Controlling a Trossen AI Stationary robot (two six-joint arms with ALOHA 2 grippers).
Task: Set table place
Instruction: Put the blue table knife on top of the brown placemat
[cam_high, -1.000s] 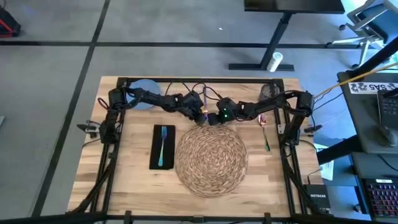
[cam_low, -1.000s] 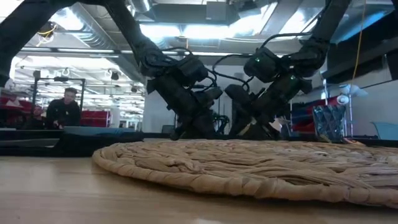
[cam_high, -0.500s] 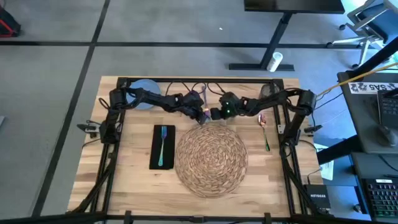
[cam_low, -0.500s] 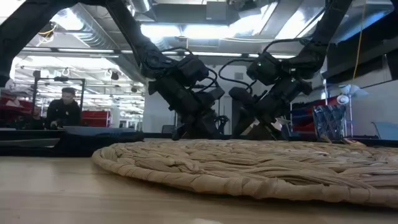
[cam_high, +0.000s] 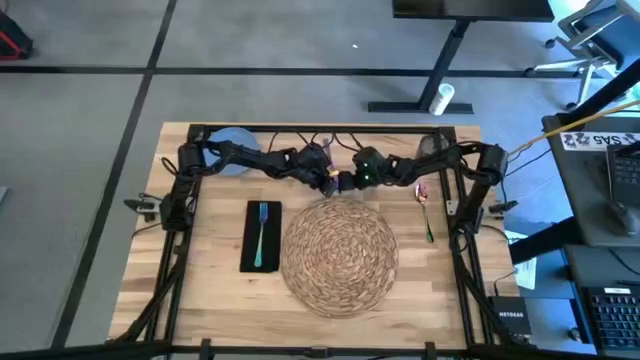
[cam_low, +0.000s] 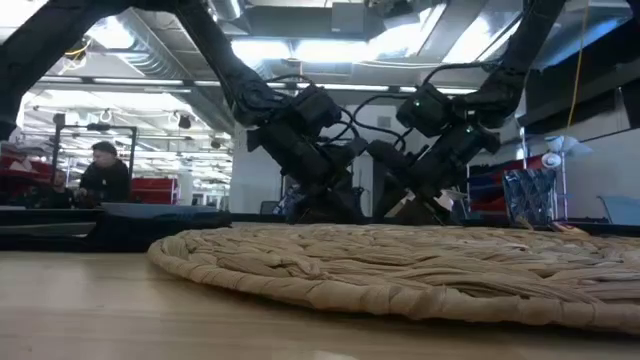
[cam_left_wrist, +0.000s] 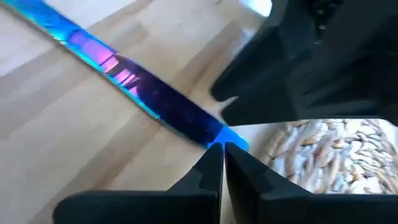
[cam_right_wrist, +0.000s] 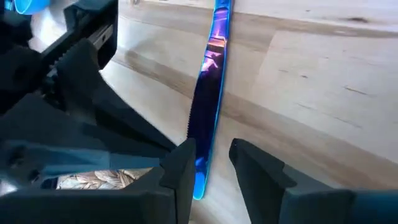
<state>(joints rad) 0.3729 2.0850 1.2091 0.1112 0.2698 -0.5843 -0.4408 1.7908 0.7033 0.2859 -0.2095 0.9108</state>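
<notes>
- Behind the placemat (cam_high: 340, 247): both grippers meet over the table (cam_high: 216, 290).
- Left gripper (cam_left_wrist: 222, 149): pinched on iridescent knife (cam_left_wrist: 143, 93), per its wrist view.
- Right gripper (cam_right_wrist: 211, 163): parted, straddling the blade.
- High view only: fork (cam_high: 260, 233) on napkin (cam_high: 248, 237).

Grey floor (cam_high: 90, 120) all around, split up by dark seams. There's a black desk base (cam_high: 425, 75) up behind, with a white cylinder (cam_high: 443, 97) lying right next to its foot. Far right has a crowded desk with a keyboard (cam_high: 610, 320) on it. Low cam picks up a person (cam_low: 103, 172) in dark clothes sitting way back, with ceiling lights (cam_low: 260, 45) overhead.
</notes>
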